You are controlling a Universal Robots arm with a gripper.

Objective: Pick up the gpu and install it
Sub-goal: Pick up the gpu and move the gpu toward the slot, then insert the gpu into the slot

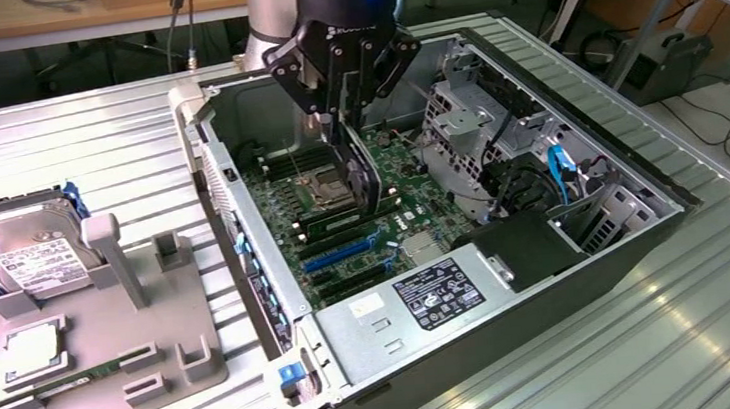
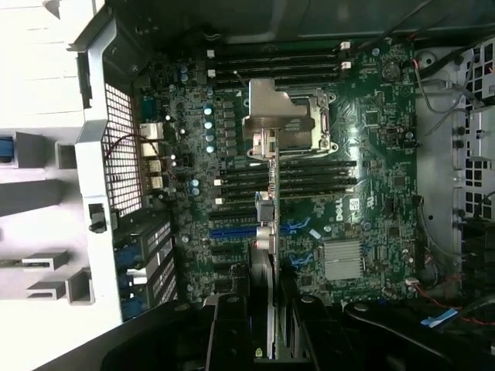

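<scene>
Gripping gpu (image 1: pixel 362 177) edge-on | between fingers (image 2: pixel 230 328) | above motherboard (image 2: pixel 371 154)

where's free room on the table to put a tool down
Bare table to the exterior view's right of the computer case, and, on that view's left, beyond the grey tray. Crowded: the tray with its hard drive, and inside the case, where the gripper holds the gpu.
</scene>
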